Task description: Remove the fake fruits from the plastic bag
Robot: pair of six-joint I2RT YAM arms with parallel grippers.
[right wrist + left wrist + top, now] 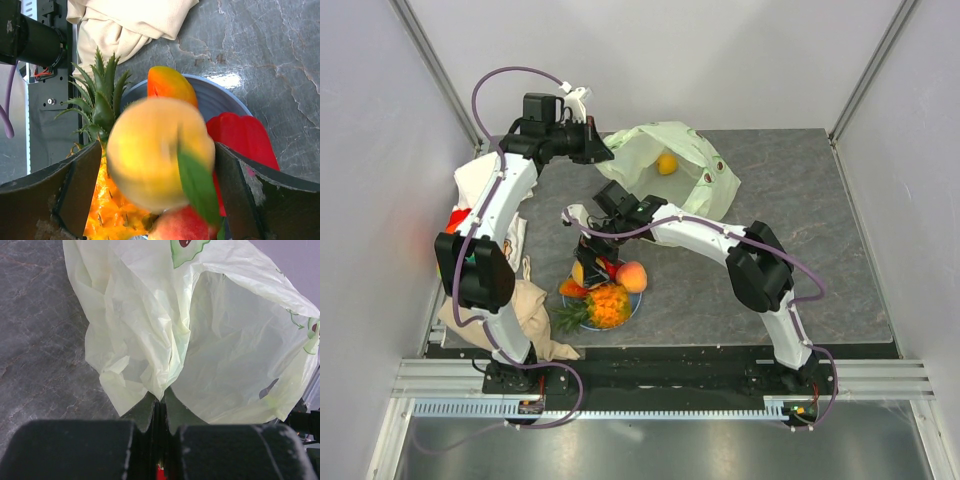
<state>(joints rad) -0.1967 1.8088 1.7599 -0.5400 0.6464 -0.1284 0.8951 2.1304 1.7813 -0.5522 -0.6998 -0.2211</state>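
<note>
My left gripper [603, 150] [160, 400] is shut on an edge of the pale yellow-green plastic bag [695, 165] [215, 340] and holds its mouth open. A small yellow fruit [666, 164] lies inside the bag. My right gripper [595, 262] [159, 147] hovers open over the light-blue plate [634, 303] [225, 97]. A blurred yellow-orange round fruit [155, 150] with a green leaf sits between its spread fingers, touching neither clearly. On the plate lie the pineapple [607, 306] [100, 215], peach [632, 276] [185, 227], red pepper-like piece [240, 135] and an orange-yellow piece [170, 82].
A beige cloth [525, 310] [125, 20] lies at the near left, beside the plate. A white cloth [485, 185] with a red item [460, 218] lies at the left edge. Enclosure walls stand on three sides. My left arm's base [30, 35] is nearby.
</note>
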